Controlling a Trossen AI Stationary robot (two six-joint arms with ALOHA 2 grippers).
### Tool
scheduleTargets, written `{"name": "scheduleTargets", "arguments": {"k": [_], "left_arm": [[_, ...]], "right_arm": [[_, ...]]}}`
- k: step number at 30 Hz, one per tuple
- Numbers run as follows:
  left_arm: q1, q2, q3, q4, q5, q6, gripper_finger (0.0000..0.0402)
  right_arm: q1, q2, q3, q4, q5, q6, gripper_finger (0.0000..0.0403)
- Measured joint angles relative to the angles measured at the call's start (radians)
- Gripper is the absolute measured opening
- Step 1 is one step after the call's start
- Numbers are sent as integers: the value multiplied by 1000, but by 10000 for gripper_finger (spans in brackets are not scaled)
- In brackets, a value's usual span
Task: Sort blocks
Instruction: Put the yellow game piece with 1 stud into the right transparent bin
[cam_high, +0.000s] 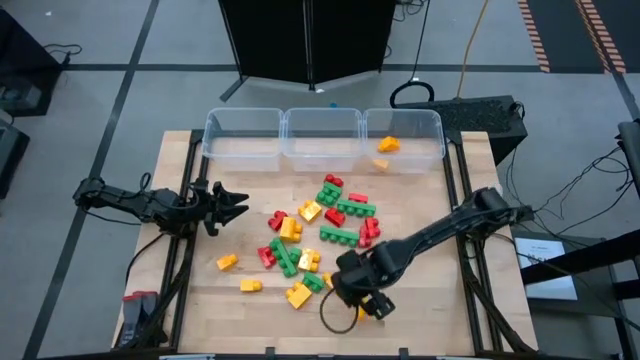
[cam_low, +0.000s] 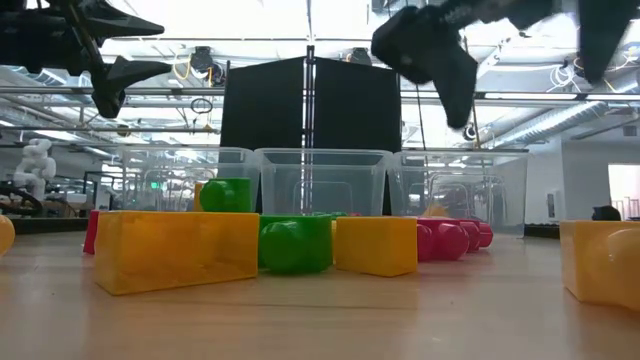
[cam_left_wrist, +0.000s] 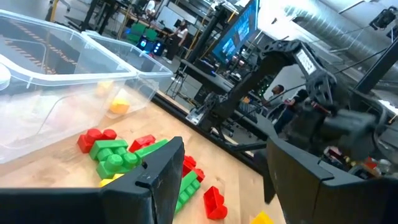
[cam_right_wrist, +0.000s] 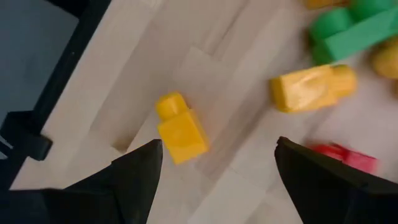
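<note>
Seen from above, blocks (cam_high: 318, 235) lie scattered mid-table: red, green, yellow studded plastic bricks; two yellow inside rightmost clear bin (cam_high: 404, 139). Left gripper (cam_high: 238, 207) half open, empty, left of pile. Right gripper (cam_high: 372, 306) spread, holding nothing, near front edge.
Low view: glossy blocky bricks on pale wood table (cam_low: 330, 320).
Right wrist view: small yellow brick (cam_right_wrist: 180, 129) just ahead of open fingers.

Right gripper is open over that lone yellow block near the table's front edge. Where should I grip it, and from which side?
Come straight down with the right gripper, open above it. The yellow block lies alone on the wooden table, clear of the other blocks. It is a boxy body with one stud at an end. Close on the body's two long flat sides, not on the rounded stud, which would probably slip.
</note>
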Motion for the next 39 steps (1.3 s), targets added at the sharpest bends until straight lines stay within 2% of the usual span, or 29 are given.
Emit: {"name": "scheduleTargets", "arguments": {"k": [17,21,26,34,39], "left_arm": [[0,0,0,-18,59,-27,208],[0,0,0,-23,59,-27,208],[0,0,0,-24,58,-26,208],[0,0,0,-24,58,-26,208],[0,0,0,-27,57,-26,208]], "right_arm": [[84,220,2,58,30,39,294],[87,236,6,61,83,72,242],[84,237,4,61,86,95,113],[57,215,18,13,81,192,114],[10,107,18,-28,122,233,114]]}}
